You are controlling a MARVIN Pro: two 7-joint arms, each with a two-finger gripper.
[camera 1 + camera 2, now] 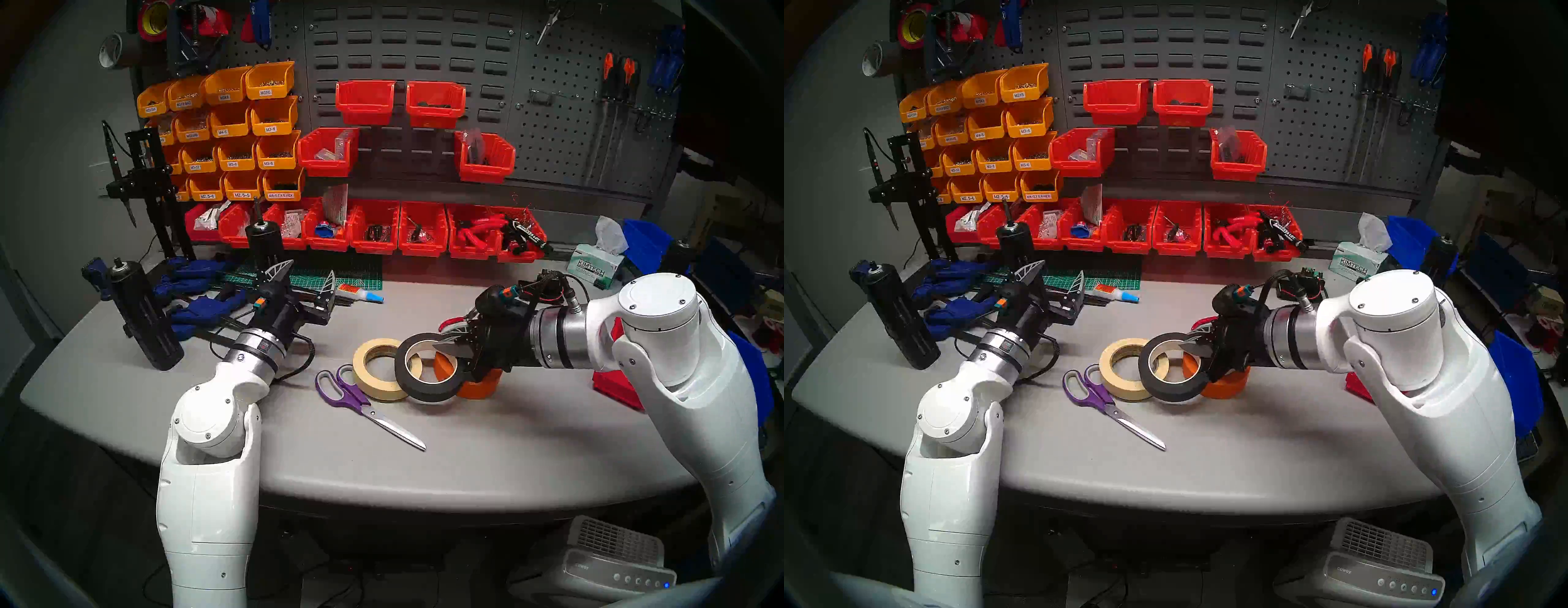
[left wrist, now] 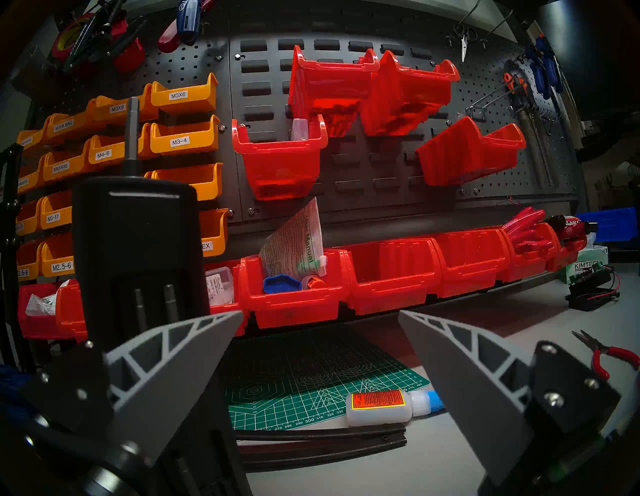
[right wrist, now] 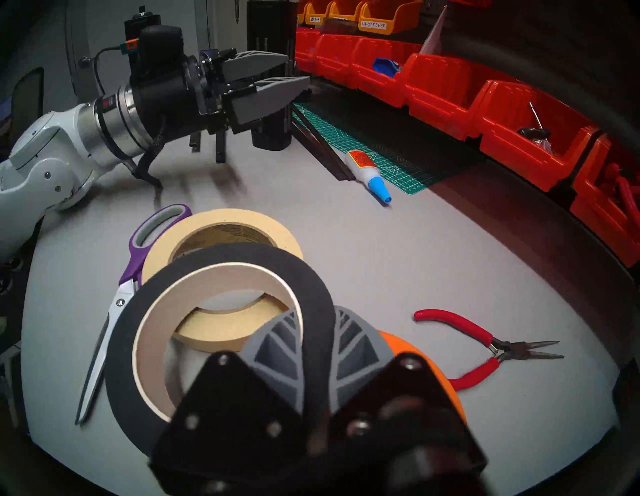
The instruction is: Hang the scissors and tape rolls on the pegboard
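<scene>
Right gripper [image 3: 317, 341] pinches the black tape roll's [image 3: 221, 263] wall, tilted over the cream masking tape roll [image 1: 373, 382] and orange tape roll [image 1: 479, 387]. Purple scissors [image 1: 360, 401] lie on the counter [image 1: 530, 446] left of them. Left gripper [image 2: 320, 350] spread, empty

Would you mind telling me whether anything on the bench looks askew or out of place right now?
The black tape roll is tilted up on edge, pinched through its wall by the right gripper, leaning over the cream roll and orange roll. The purple scissors lie flat beside them. Nothing looks damaged.

"KIMTECH" on tissue box [image 1: 594, 264]
</scene>
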